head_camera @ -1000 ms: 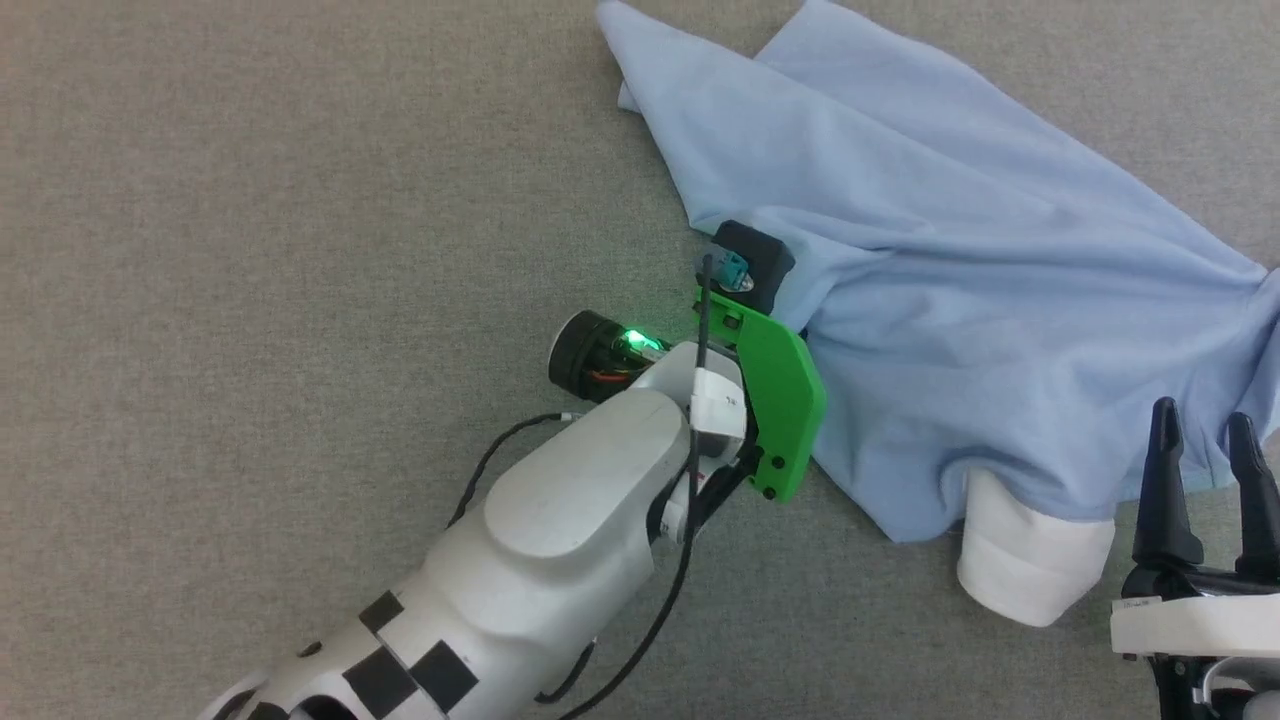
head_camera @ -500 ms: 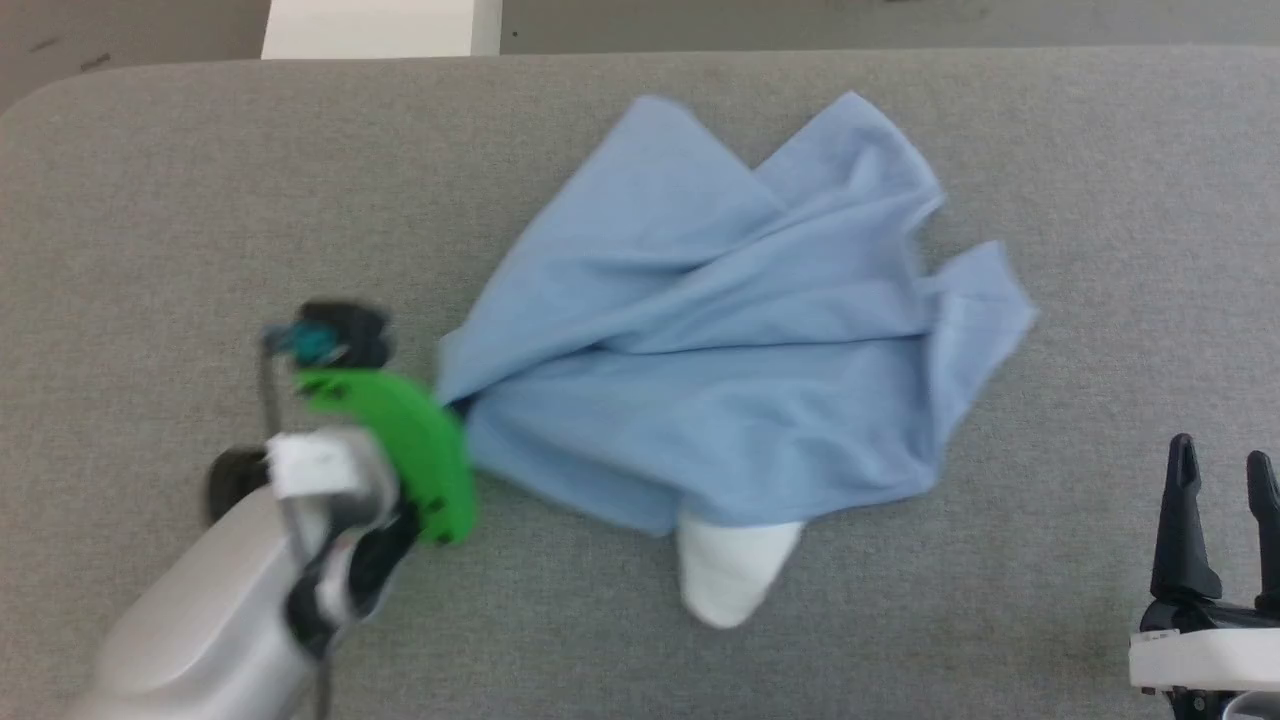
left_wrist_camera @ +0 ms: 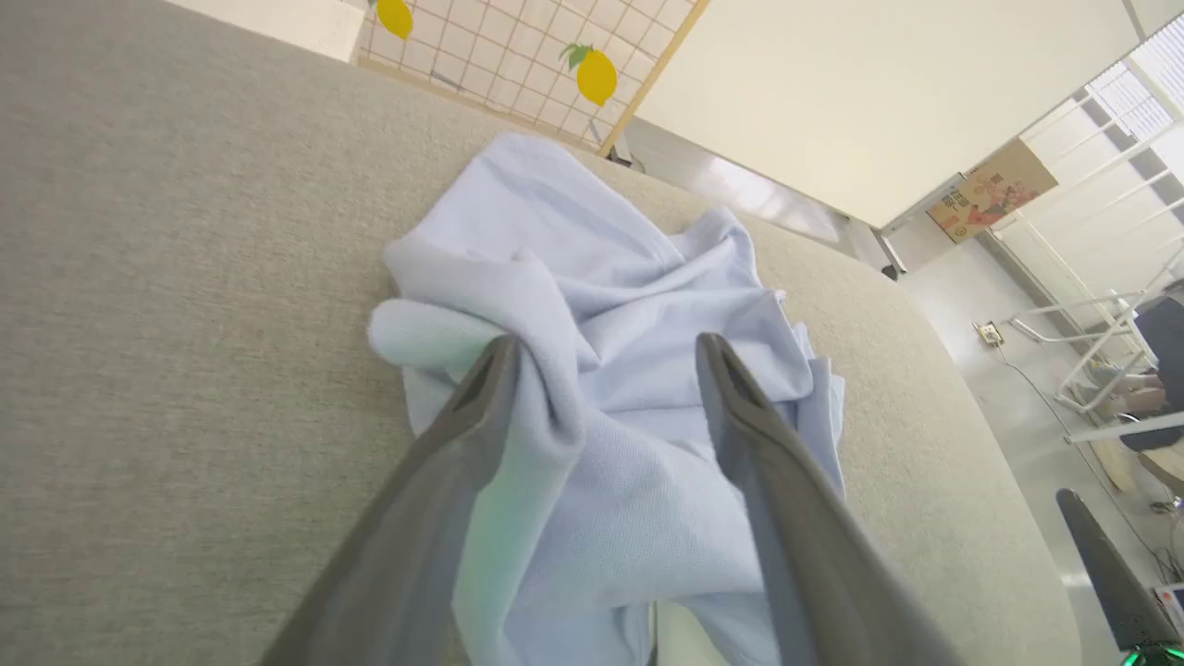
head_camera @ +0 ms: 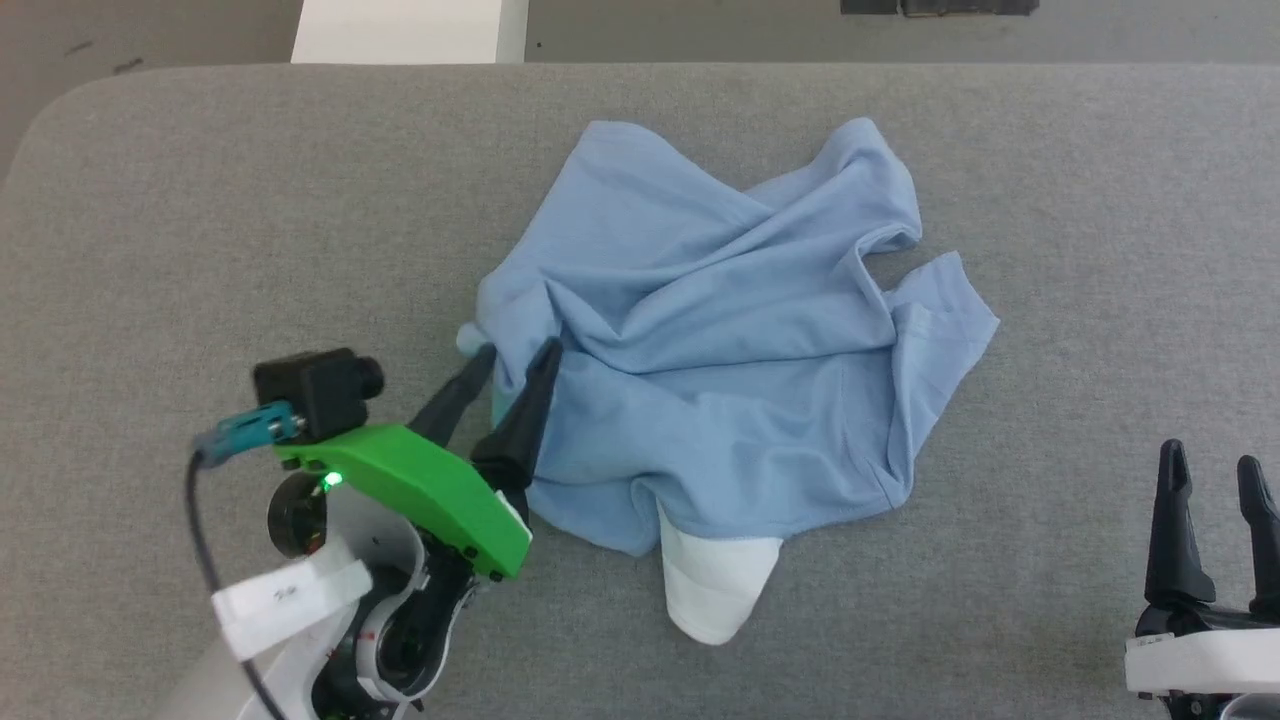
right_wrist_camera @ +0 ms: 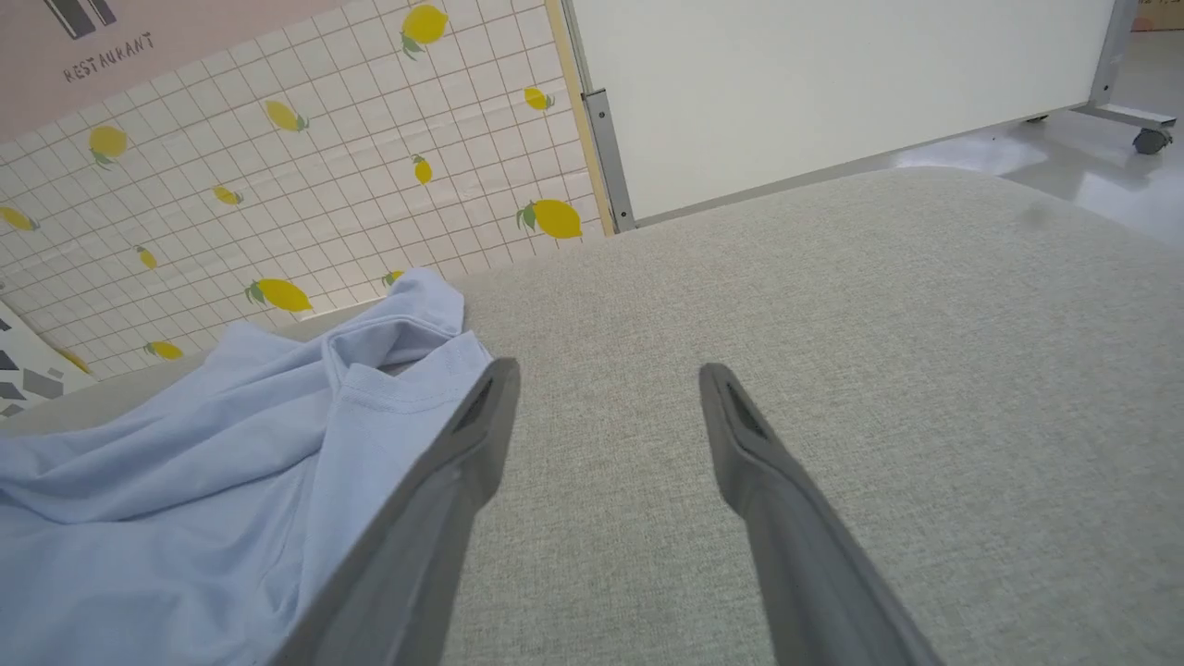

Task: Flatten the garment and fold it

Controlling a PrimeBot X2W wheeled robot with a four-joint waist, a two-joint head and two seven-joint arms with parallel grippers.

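Head view: the garment [head_camera: 720, 380], clamped at its left edge a moment ago, has been released; the fingers of the left gripper [head_camera: 517, 352] are parted astride a fold. Flattening is judged unfinished: blue cloth lies crumpled centrally on the counter [head_camera: 200, 200], white panel nearest. The right gripper [head_camera: 1208, 458] is held spread.

"restaurant" on the pink wall panel [right_wrist_camera: 185, 28]

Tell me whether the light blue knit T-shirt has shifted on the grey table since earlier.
Yes. Measured against the white block beyond the grey table, the light blue T-shirt has bunched leftward toward the left gripper.
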